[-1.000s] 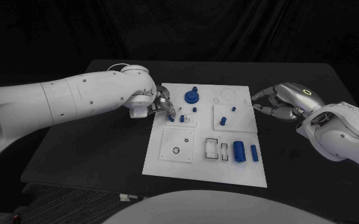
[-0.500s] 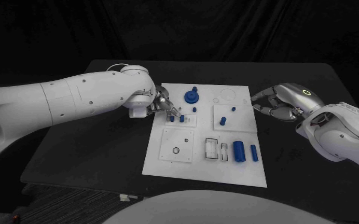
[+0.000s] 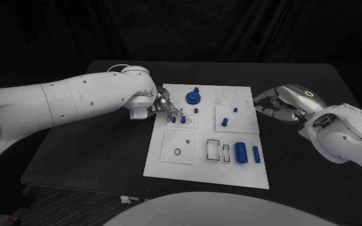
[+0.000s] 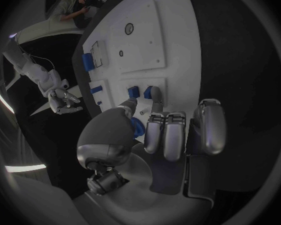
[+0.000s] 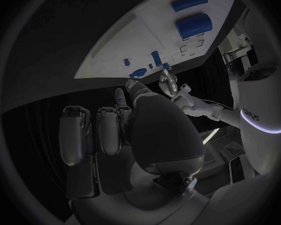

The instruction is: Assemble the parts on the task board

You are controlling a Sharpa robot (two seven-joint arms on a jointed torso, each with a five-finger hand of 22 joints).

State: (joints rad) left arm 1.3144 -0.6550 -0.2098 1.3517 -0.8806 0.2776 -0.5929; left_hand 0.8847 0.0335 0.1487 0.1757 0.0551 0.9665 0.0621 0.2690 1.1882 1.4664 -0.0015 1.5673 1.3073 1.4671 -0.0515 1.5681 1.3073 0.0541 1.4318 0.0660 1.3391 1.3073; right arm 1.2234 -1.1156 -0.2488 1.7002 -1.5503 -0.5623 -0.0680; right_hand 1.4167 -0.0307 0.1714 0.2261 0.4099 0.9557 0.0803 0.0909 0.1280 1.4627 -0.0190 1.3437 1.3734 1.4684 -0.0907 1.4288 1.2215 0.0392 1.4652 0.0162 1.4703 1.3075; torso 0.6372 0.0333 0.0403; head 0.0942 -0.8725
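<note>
The white task board (image 3: 189, 158) lies mid-table with blue parts on it: a gear (image 3: 193, 98), several small pegs, a thick cylinder (image 3: 241, 152) and a bar (image 3: 256, 154). My left hand (image 3: 160, 105) hovers over the board's left edge. In the left wrist view its fingertips (image 4: 157, 94) reach two short pegs (image 4: 133, 91), one fingertip touching a peg, with nothing gripped. My right hand (image 3: 281, 106) hangs just off the board's right edge, fingers curled in. In the right wrist view nothing shows pinched between its thumb and a finger.
Black table (image 3: 90, 147) surrounds the board on every side, with dark curtain behind. The board's near-left plate (image 3: 179, 146) has small holes, and two rectangular slots (image 3: 215, 149) sit beside the cylinder.
The left hand's fingers have opened slightly, one fingertip moving right to the second peg. The right hand has not moved.
</note>
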